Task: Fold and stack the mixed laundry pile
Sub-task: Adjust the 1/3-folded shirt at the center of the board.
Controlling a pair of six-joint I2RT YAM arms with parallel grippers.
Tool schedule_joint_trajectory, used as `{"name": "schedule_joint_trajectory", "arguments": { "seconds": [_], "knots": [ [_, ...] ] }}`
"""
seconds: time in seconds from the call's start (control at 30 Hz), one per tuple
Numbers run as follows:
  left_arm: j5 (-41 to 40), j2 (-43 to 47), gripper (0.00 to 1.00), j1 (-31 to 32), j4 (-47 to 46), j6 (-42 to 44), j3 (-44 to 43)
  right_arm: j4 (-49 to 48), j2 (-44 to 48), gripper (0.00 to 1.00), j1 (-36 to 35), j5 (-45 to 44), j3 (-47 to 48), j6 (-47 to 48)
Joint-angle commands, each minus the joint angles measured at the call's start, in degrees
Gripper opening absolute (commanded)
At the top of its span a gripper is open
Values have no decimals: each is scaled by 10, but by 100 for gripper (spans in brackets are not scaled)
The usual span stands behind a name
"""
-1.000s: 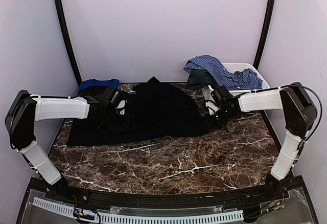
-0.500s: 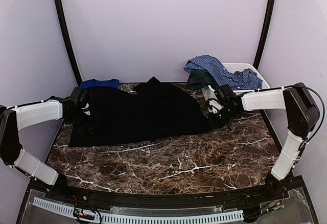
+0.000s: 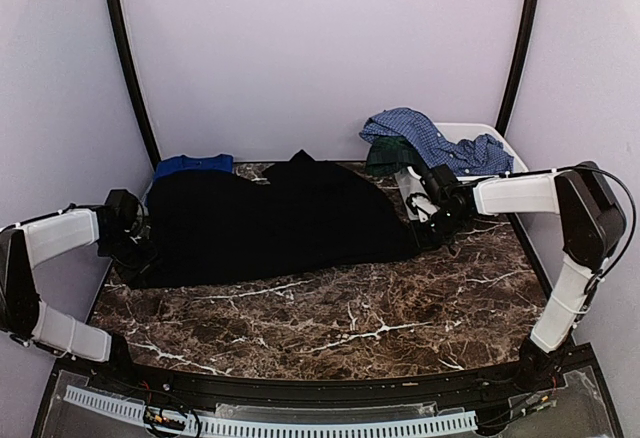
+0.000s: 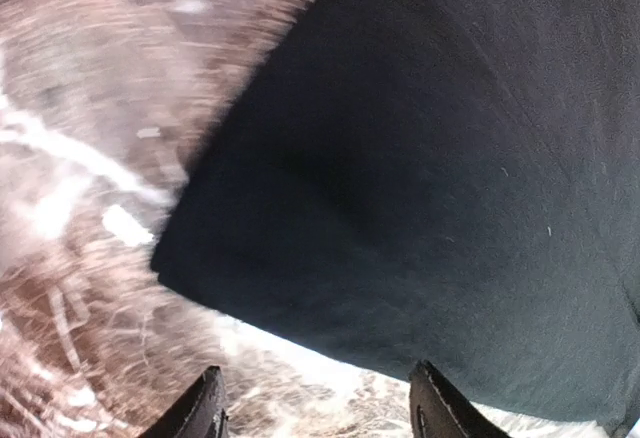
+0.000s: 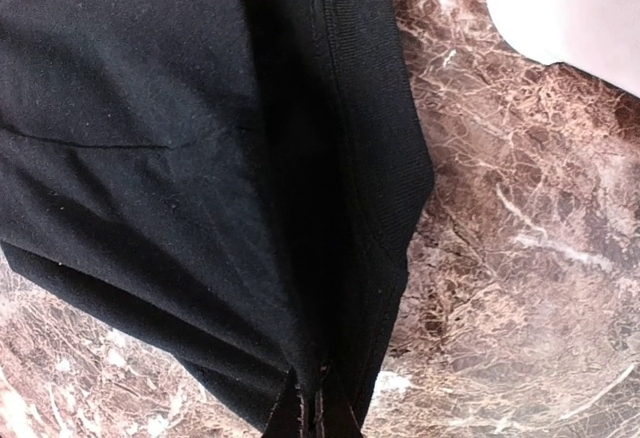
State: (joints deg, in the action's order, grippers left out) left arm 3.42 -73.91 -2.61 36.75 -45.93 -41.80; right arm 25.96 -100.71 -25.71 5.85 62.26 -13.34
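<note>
A large black garment (image 3: 280,218) lies spread across the back half of the marble table (image 3: 350,318). My right gripper (image 3: 425,230) is shut on its right edge, the black cloth (image 5: 230,158) pinched between the fingertips (image 5: 318,413). My left gripper (image 3: 128,248) stands open just off the garment's left corner (image 4: 200,258), nothing between its fingers (image 4: 440,413). A royal-blue tee (image 3: 192,164) lies folded at the back left. The blue checked shirt (image 3: 425,138) and a dark green plaid piece (image 3: 392,156) hang over the white bin (image 3: 480,143) at the back right.
The white bin's corner (image 5: 570,8) shows close by the right gripper. Black frame posts (image 3: 125,58) rise at both back corners, with purple walls around the table. A ribbed rail (image 3: 270,423) runs along the near edge.
My left arm has drawn back leftward off the black garment to its left corner. My right gripper has closed on the garment's right edge.
</note>
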Motion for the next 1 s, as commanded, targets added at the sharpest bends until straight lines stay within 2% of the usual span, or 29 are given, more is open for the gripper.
{"name": "schedule_joint_trajectory", "arguments": {
  "seconds": [0.0,0.1,0.23,0.43,0.47,0.5,0.57,0.67,0.97],
  "knots": [
    [-26,22,59,-32,46,-56,16,12,-10,0,4,7,10,2],
    [-18,-10,55,-61,41,-60,18,11,-12,0,4,11,12,0],
    [-10,-62,48,-69,18,-54,10,7,-8,0,6,24,10,-3],
    [12,-125,34,-83,-14,-62,13,9,-10,0,13,42,15,-7],
    [19,-131,24,-99,-19,-62,21,11,-8,0,15,43,15,-8],
    [32,-131,10,-108,-20,-60,28,15,-5,0,17,41,14,-10],
    [45,-122,1,-140,-17,-51,35,21,10,0,23,35,6,-15],
    [42,-74,0,-184,13,-39,34,27,37,0,35,29,-14,-23],
    [77,39,0,-189,122,-42,-4,40,79,0,36,73,-48,-40]
  ]
}}
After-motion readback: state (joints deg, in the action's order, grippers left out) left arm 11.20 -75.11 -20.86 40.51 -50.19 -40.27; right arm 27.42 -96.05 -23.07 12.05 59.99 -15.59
